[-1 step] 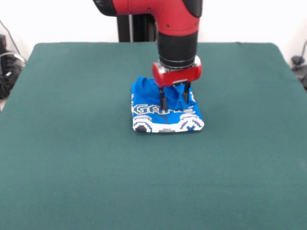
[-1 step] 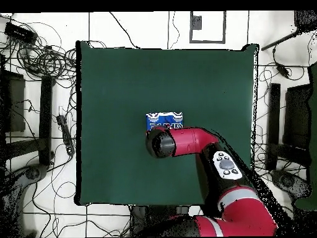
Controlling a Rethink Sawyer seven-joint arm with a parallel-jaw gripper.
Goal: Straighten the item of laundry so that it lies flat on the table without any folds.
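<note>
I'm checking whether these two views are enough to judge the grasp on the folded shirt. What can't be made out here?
- Overhead view: the red and black arm covers most of the folded bright blue T-shirt; only a strip shows.
- Overhead view: the end effector is wholly hidden beneath the arm.
- Front view: the end effector has two dark fingers down at the cloth, but whether they pinch any cannot be told.
- Front view: the shirt's far edge lies behind the end effector.
</note>
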